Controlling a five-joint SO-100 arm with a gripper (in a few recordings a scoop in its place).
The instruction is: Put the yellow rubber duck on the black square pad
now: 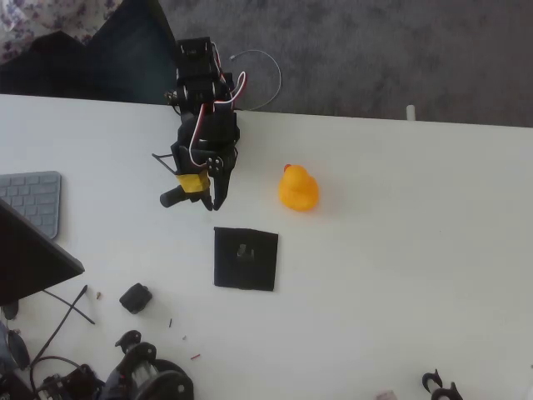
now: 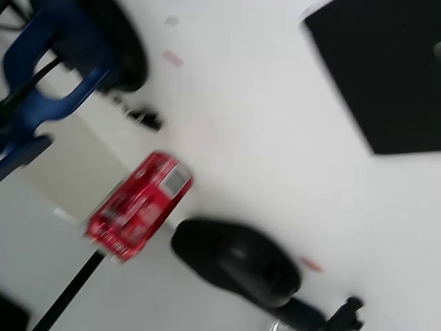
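In the overhead view the yellow rubber duck stands upright on the white table, beak toward the far edge. The black square pad lies flat below and left of it, with a small grey mark at its centre. My black gripper points down the picture, left of the duck and just above the pad's top-left corner. Its fingertips sit close together with nothing between them. The blurred wrist view has a corner of the pad at the upper right.
A small black block lies left of the pad. A grey keyboard and a dark monitor corner fill the left edge, with cables and hardware below. A red drink can and a dark rounded object show in the wrist view.
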